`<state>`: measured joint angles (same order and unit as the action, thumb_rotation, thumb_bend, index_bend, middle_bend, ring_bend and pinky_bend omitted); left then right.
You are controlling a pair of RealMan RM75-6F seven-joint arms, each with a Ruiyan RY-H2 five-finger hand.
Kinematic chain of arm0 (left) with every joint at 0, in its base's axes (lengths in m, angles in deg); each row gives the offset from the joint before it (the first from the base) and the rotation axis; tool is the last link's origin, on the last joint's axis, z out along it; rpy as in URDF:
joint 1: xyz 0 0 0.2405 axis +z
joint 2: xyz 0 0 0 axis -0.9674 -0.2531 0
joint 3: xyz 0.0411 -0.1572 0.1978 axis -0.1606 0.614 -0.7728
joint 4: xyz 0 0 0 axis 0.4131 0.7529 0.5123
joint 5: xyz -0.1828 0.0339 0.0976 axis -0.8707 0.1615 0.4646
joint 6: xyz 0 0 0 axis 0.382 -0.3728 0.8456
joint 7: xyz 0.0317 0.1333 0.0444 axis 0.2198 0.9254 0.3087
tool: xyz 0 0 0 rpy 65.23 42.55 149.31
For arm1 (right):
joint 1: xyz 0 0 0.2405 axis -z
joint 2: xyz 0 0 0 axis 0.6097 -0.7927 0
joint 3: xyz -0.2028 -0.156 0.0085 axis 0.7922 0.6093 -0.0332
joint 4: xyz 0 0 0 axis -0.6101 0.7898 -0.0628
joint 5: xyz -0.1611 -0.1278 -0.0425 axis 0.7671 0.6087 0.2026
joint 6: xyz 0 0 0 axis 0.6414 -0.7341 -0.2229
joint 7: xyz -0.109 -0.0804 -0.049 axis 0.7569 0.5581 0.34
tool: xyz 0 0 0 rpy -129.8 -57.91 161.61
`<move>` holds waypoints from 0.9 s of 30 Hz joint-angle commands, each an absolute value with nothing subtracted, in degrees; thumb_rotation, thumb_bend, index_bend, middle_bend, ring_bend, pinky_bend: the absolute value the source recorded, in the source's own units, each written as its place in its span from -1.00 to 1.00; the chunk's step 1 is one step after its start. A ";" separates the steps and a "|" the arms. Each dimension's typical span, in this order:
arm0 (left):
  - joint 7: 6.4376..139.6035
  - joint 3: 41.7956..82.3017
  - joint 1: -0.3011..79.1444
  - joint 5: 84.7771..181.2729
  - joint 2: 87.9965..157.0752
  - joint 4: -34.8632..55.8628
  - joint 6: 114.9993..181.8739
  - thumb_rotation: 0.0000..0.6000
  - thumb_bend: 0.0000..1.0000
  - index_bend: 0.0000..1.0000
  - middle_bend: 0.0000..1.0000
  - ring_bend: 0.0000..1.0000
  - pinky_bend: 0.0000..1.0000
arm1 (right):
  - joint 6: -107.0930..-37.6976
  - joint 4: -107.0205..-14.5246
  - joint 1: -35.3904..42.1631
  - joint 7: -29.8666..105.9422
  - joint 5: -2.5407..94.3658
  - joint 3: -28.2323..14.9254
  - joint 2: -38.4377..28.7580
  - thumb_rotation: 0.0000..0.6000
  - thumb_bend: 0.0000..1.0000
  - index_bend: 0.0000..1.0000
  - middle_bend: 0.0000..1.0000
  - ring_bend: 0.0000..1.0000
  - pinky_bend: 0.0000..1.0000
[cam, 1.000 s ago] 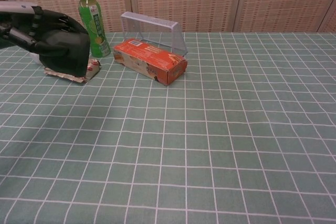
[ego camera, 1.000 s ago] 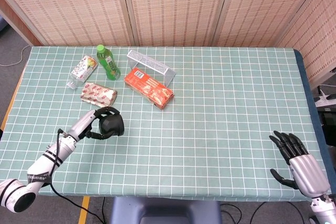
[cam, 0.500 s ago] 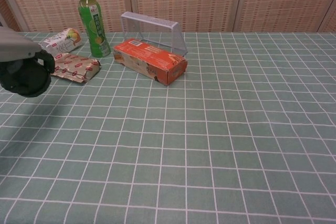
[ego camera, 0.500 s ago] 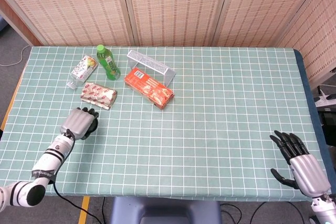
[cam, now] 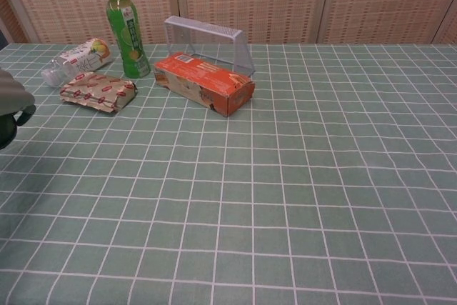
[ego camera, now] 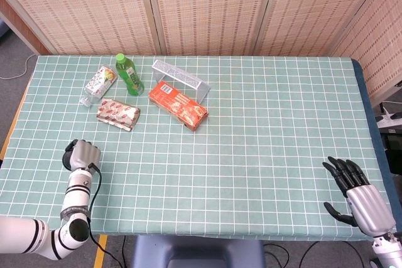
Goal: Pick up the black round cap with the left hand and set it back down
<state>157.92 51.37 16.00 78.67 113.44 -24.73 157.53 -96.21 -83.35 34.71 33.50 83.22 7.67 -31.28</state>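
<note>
Woven reed screen panels stand behind the green checked table; grey floor, perhaps carpet, lies left.

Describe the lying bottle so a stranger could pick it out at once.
Look to the table's far left corner, where a cluster of groceries sits. The lying bottle is the leftmost item there, beside the upright green bottle and behind the foil packet. Alone it lies on its side, clear with a white fruit label.

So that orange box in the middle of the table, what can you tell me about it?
The orange box is a long, flat carton that looks like cardboard, red-orange with printed pictures on its side and a small white label near one end. It looks closed and lies flat on the green checked tablecloth, set diagonally. It lies just in front of a clear rack; whether they touch is unclear.
</note>
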 commanded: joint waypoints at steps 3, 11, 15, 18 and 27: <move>136.50 56.01 19.22 92.09 106.05 -27.72 138.31 1.00 -0.19 0.28 0.24 0.22 0.66 | -96.24 -83.35 34.74 33.61 83.25 7.66 -31.26 1.00 -0.56 -1.00 -1.00 -1.00 -1.00; 107.06 63.92 28.28 111.18 103.64 -25.51 132.03 1.00 -0.19 0.42 0.31 0.29 0.72 | -96.16 -83.28 34.73 33.88 83.10 7.59 -31.36 1.00 -0.55 -1.00 -1.00 -1.00 -1.00; 98.09 65.04 28.77 110.67 100.33 -26.81 124.85 1.00 -0.20 0.42 0.30 0.29 0.71 | -96.15 -83.27 34.78 34.09 82.73 7.44 -31.29 1.00 -0.56 -1.00 -1.00 -1.00 -1.00; 95.37 64.56 28.52 112.25 99.20 -25.99 122.12 1.00 -0.20 0.41 0.30 0.29 0.71 | -96.00 -83.36 34.75 34.39 82.87 7.51 -31.14 1.00 -0.55 -1.00 -1.00 -1.00 -1.00; 99.41 58.61 26.63 116.12 101.50 -21.65 124.80 1.00 -0.18 0.41 0.28 0.28 0.70 | -96.09 -83.52 34.85 34.50 82.68 7.43 -30.95 1.00 -0.55 -1.00 -1.00 -1.00 -1.00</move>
